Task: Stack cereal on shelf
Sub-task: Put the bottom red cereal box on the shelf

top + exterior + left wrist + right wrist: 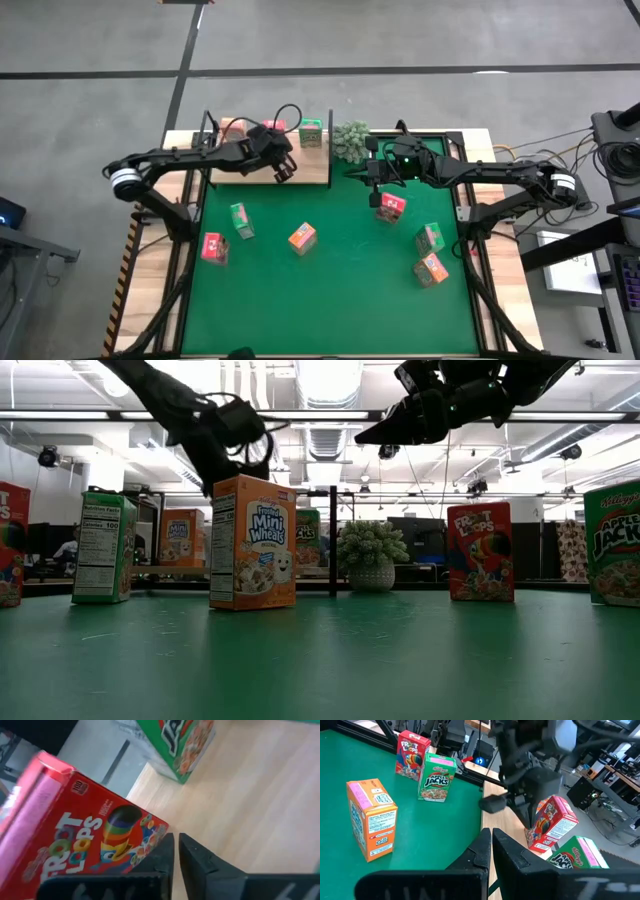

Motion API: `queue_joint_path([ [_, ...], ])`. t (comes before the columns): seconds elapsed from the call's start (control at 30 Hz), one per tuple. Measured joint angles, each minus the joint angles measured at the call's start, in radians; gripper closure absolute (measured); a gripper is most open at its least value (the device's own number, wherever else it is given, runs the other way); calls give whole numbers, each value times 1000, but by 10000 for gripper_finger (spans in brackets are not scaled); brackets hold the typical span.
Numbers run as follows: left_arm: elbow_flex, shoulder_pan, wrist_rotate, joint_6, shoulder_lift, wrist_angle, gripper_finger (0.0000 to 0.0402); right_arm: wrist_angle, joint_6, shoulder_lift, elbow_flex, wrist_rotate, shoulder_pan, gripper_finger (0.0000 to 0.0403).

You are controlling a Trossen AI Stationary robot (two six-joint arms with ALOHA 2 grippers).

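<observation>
Cereal boxes [302, 238] scattered over the green mat [330, 300]; an orange box, a red box [551, 824] and a green box [311, 131] on the shelf [310, 170]. Left pincer [284, 167] above the shelf beside the red box, fingers closed, empty. Right pincer [372, 180] just past the shelf's end, near the plant [351, 140], closed, empty.

Orange [302, 238], pink-red [214, 248] and green [241, 220] printed cereal boxes dot a green mat [330, 300]; the light wood shelf [305, 168] at the mat's far left corner carries one orange, one red [85, 845] and one green box [311, 132].
</observation>
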Motion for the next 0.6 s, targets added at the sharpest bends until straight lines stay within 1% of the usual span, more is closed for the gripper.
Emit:
queue_joint_path([
  [0.17, 29, 26, 0, 0, 57, 3, 400, 0, -8, 0, 0, 1, 0, 394],
  [0.33, 48, 42, 0, 0, 87, 4, 400, -3, -14, 0, 0, 2, 0, 394],
  [0.47, 49, 49, 0, 2, 94, 5, 400, -3, -14, 0, 0, 4, 0, 394],
  [0.6, 49, 62, 0, 3, 94, 17, 400, -4, -13, 0, 0, 38, 0, 394],
])
